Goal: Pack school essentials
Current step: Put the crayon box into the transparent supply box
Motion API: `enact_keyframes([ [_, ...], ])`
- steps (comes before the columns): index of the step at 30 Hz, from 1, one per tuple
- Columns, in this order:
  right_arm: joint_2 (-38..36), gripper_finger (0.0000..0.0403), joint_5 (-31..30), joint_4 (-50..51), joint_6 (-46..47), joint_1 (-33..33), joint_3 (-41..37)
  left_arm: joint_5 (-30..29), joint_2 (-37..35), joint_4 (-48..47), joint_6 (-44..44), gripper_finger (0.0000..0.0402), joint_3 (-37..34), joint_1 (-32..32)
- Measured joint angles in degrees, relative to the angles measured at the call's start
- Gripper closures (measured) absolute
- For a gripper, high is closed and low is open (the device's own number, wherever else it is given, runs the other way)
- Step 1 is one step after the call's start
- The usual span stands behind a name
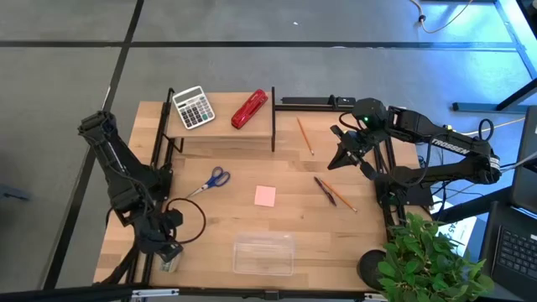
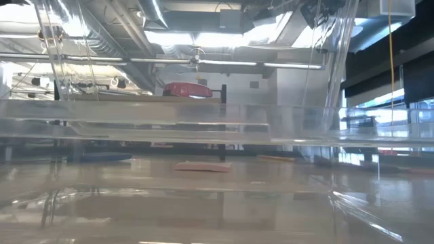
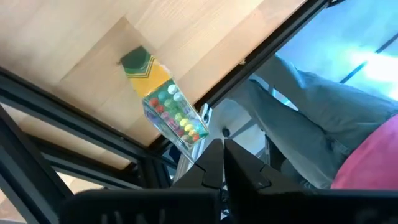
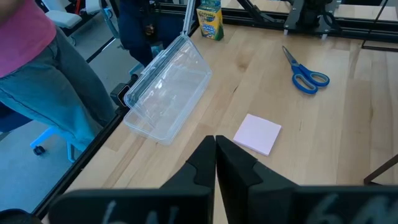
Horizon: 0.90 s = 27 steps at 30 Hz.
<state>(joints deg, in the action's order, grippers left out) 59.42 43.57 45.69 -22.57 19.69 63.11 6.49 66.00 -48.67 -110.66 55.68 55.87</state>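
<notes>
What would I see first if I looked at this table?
You'd likely spot the red stapler first, sitting beside the calculator on a small wooden shelf at the table's back. Next, the blue-handled scissors and pink sticky-note pad lie mid-table, with a clear plastic box near the front edge. By the left gripper, which is shut, a crayon box stands at the front left corner.
</notes>
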Motion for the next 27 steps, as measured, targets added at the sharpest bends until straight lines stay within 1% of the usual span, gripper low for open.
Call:
enact_keyframes([
  [3,0.0,0.0387,0.0,0.0,0.0,0.0,0.0,-0.7,0.0,-0.8,-2.2,0.0360,0.0,0.7],
  [5,0.0,0.0387,0.0,0.0,0.0,0.0,0.0,-1.3,0.0,-1.2,-4.0,0.0331,0.0,1.1],
  [9,0.0,0.0387,0.0,0.0,0.0,0.0,0.0,-2.5,0.0,-2.0,-4.9,0.0270,0.0,1.7],
  [13,0.0,0.0387,0.0,0.0,0.0,0.0,0.0,-2.5,0.0,-3.0,-6.8,0.0216,0.0,1.7],
  [17,0.0,0.0387,0.0,0.0,0.0,0.0,0.0,-2.4,0.0,-3.9,-7.9,0.0171,0.0,1.7],
  [22,0.0,0.0387,0.0,0.0,0.0,0.0,0.0,-1.9,2.3,-5.0,-9.0,0.0132,0.1,1.7],
  [27,0.0,0.0387,0.0,0.0,0.0,0.0,0.0,-1.0,4.9,-3.8,-9.4,0.0116,0.0,1.7],
])
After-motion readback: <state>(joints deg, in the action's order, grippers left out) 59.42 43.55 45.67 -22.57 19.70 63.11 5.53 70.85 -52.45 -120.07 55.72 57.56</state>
